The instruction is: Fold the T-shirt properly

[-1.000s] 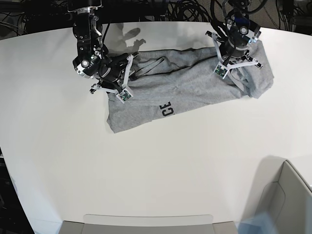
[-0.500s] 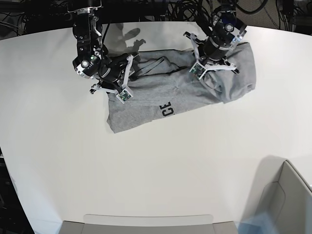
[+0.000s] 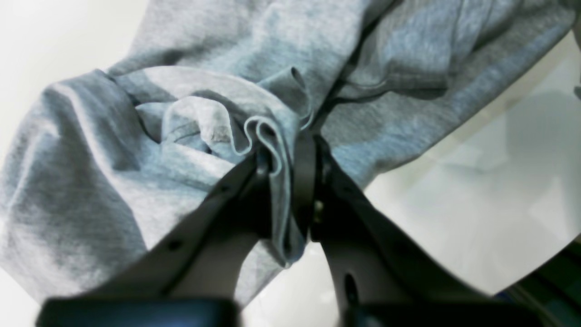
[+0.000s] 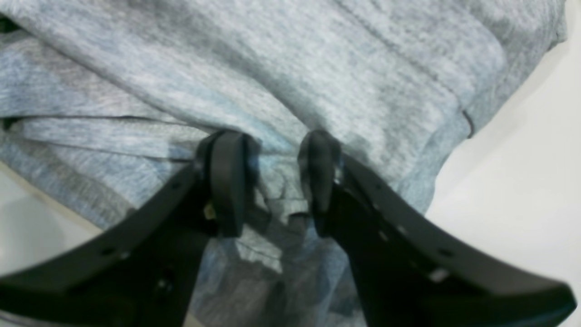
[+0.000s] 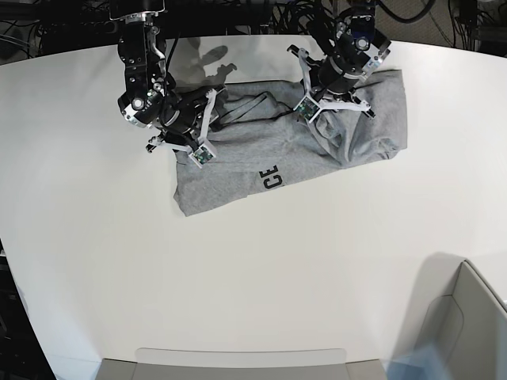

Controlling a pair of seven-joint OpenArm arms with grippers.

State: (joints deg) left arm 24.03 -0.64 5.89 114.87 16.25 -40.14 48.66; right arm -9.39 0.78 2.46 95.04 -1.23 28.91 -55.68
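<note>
Our left claw [image 3: 283, 159] pinches a bunched hem of the grey T-shirt [image 5: 261, 150], which spreads across the white table [image 5: 238, 269] beneath it. Our right claw [image 4: 272, 177] presses half-spread into fabric; grip unclear.

Left gripper [image 3: 286, 159] comes up from 6 o'clock, black fingers [image 3: 305, 181] pinching folded edge of grey T-shirt [image 3: 136, 181] between them. Cloth hem hangs down in narrow gap. Shirt bunched in wrinkles, fills frame from 8 o'clock over 12 to 2 o'clock. White table [image 3: 476, 204] bare at 4 o'clock.
</note>
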